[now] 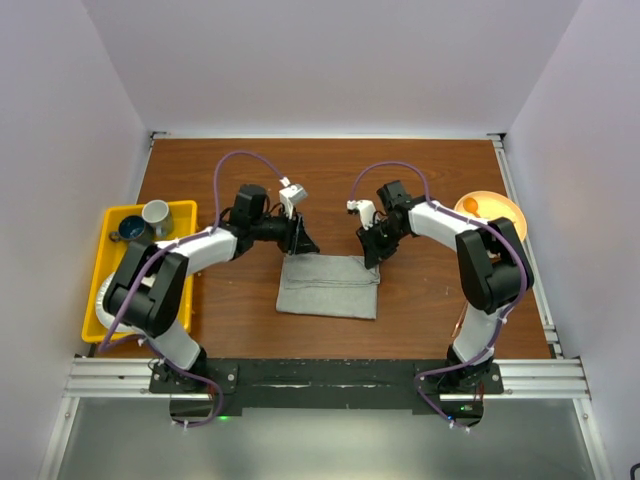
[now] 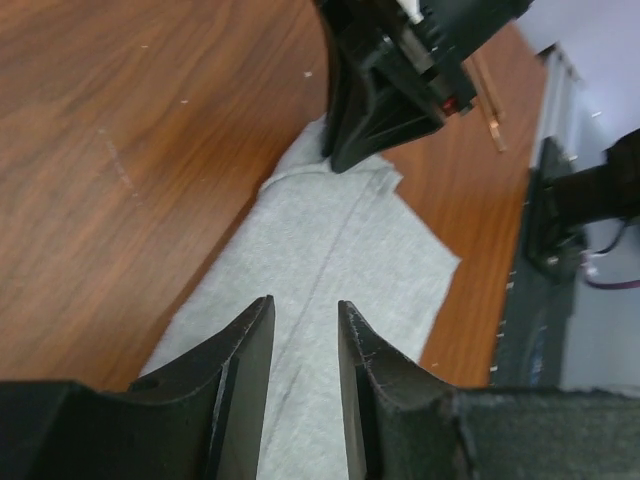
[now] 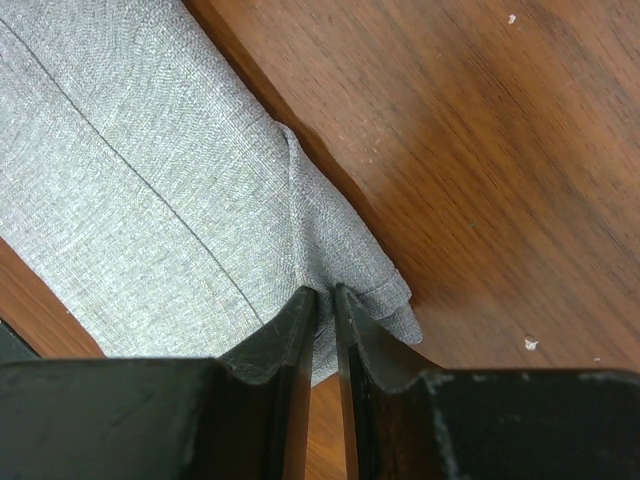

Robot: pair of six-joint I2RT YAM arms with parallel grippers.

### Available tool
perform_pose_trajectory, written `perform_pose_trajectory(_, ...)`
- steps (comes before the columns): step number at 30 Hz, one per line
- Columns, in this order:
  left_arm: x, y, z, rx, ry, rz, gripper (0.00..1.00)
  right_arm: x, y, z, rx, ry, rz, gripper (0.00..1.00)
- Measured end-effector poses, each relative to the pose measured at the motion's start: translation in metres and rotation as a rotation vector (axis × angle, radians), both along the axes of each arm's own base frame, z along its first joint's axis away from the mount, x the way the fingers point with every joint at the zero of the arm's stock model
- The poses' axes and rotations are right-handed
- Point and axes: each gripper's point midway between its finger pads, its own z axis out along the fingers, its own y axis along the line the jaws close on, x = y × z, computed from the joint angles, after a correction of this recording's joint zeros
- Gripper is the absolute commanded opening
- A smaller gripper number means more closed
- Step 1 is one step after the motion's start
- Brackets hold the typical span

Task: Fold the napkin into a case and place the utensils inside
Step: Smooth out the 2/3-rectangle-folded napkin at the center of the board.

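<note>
The grey napkin lies folded into a flat rectangle at the table's middle. It also shows in the left wrist view and the right wrist view. My left gripper is at its far left corner; its jaws stand apart above the cloth with nothing between them. My right gripper is at the far right corner, not yet shut on the napkin's corner. A slim copper-coloured utensil handle lies on the wood beyond the right gripper, mostly hidden.
A yellow tray with a grey cup, a dark cup and a white plate stands at the left. An orange plate with an orange spoon sits at the right. The black rail runs along the near edge.
</note>
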Motion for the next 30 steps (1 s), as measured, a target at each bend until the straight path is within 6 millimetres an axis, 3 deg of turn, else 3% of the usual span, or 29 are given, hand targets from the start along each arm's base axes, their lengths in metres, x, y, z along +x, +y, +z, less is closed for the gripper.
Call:
perform_pose_trajectory(5, -0.006, -0.010, 0.001, -0.105, 0.117, 0.028, 0.38, 0.001, 0.001, 0.000, 0.003, 0.003, -0.014, 0.20)
perform_pose_trajectory(11, -0.004, -0.026, -0.011, -0.236, 0.319, 0.094, 0.29, 0.002, 0.003, -0.001, 0.015, -0.002, -0.033, 0.18)
perform_pose_trajectory(15, -0.009, -0.048, -0.016, -0.289, 0.423, 0.104, 0.19, 0.002, 0.004, 0.000, 0.034, -0.036, -0.036, 0.17)
perform_pose_trajectory(21, -0.012, -0.083, -0.015, -0.339, 0.515, 0.111, 0.11, 0.000, 0.002, 0.002, 0.054, -0.088, -0.033, 0.14)
perform_pose_trajectory(30, 0.002, -0.095, -0.037, -0.356, 0.611, 0.188, 0.10, -0.010, -0.001, 0.010, 0.067, -0.108, -0.046, 0.13)
